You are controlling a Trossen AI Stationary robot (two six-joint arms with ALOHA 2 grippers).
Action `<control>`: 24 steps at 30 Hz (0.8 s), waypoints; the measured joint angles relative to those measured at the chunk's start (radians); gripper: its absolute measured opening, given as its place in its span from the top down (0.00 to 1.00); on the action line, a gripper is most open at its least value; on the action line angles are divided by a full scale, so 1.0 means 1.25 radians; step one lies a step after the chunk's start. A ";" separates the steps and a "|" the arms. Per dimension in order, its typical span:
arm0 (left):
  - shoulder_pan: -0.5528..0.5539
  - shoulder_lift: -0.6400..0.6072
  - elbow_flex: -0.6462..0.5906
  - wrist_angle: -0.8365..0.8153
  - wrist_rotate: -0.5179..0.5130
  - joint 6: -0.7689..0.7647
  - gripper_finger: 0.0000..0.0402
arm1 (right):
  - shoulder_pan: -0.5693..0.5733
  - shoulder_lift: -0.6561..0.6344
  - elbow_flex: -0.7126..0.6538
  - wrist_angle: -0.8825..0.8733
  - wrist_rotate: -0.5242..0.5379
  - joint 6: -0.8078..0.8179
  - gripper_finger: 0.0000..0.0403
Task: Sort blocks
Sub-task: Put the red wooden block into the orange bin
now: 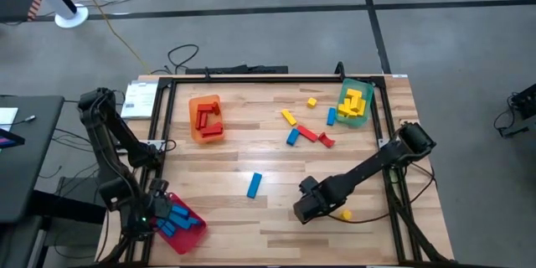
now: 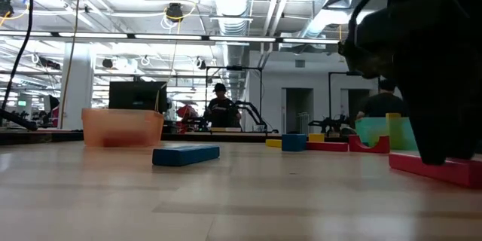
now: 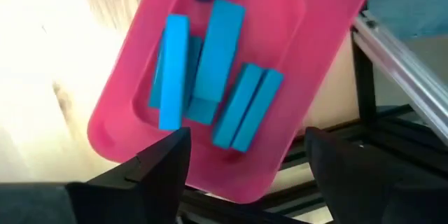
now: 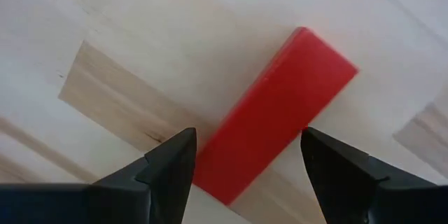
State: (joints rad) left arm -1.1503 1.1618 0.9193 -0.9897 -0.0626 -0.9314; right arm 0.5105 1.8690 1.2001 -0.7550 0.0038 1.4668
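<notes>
My right gripper (image 1: 303,209) (image 4: 248,133) points down, open, near the table's front right. A red block (image 4: 280,105) (image 2: 433,169) lies flat on the wood beneath it, and the fingers stand on either side of the block's one end. In the high view the gripper hides this block. My left gripper (image 1: 155,209) (image 3: 245,136) hangs open over the pink-red tray (image 1: 194,233) (image 3: 119,140) at the near left corner, where several blue blocks (image 3: 210,70) lie. Nothing is between its fingers. My right gripper straddles one end of the red block (image 4: 231,161) from above, fingers across the block. The block lies flat on the table. I cannot tell whether the fingers touch it.
A blue block (image 1: 254,184) lies mid-table and a yellow one (image 1: 345,214) beside my right gripper. Loose yellow, blue and red blocks (image 1: 308,134) lie at the far right. The orange tray (image 1: 205,100) holds red blocks. The green tray (image 1: 365,119) holds yellow ones.
</notes>
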 joint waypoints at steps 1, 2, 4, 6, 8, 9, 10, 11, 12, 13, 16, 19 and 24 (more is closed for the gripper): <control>0.000 0.000 0.008 -0.005 -0.005 0.009 0.31 | 0.001 0.000 -0.009 0.022 -0.001 0.001 0.32; 0.000 0.000 0.016 -0.011 -0.013 0.017 0.31 | 0.003 0.000 -0.018 0.051 -0.001 0.002 0.32; 0.000 0.000 0.031 -0.024 -0.026 0.031 0.31 | 0.005 -0.001 -0.034 0.100 -0.001 0.002 0.32; 0.000 0.000 0.047 -0.043 -0.043 0.038 0.31 | 0.006 -0.003 -0.041 0.111 -0.001 0.003 0.32; 0.000 0.000 0.063 -0.068 -0.066 0.039 0.31 | 0.011 -0.003 -0.043 0.105 -0.002 0.012 0.32; 0.000 0.000 0.073 -0.079 -0.077 0.039 0.31 | 0.014 -0.003 -0.043 0.101 -0.001 0.014 0.32; 0.000 0.000 0.081 -0.085 -0.088 0.039 0.31 | 0.016 -0.003 -0.043 0.095 0.000 0.014 0.32; 0.000 0.000 0.089 -0.094 -0.101 0.040 0.31 | 0.019 -0.003 -0.043 0.088 0.000 0.013 0.32; 0.000 0.000 0.097 -0.101 -0.110 0.043 0.31 | 0.021 -0.003 -0.043 0.084 0.001 0.010 0.33; 0.000 0.000 0.104 -0.106 -0.123 0.050 0.31 | 0.023 -0.003 -0.043 0.083 0.001 0.004 0.34; 0.000 0.000 0.128 -0.116 -0.162 0.077 0.31 | 0.024 0.009 -0.042 0.078 0.002 -0.002 0.39; 0.000 0.000 0.149 -0.118 -0.198 0.109 0.31 | 0.025 0.026 -0.041 0.069 0.001 -0.007 0.45; 0.005 0.000 0.168 -0.116 -0.250 0.162 0.31 | 0.024 0.048 -0.024 0.045 -0.013 -0.039 0.54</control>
State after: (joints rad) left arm -1.1438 1.1618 1.1298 -1.1343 -0.3745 -0.7295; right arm 0.5400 1.9289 1.1696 -0.6987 -0.0120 1.4185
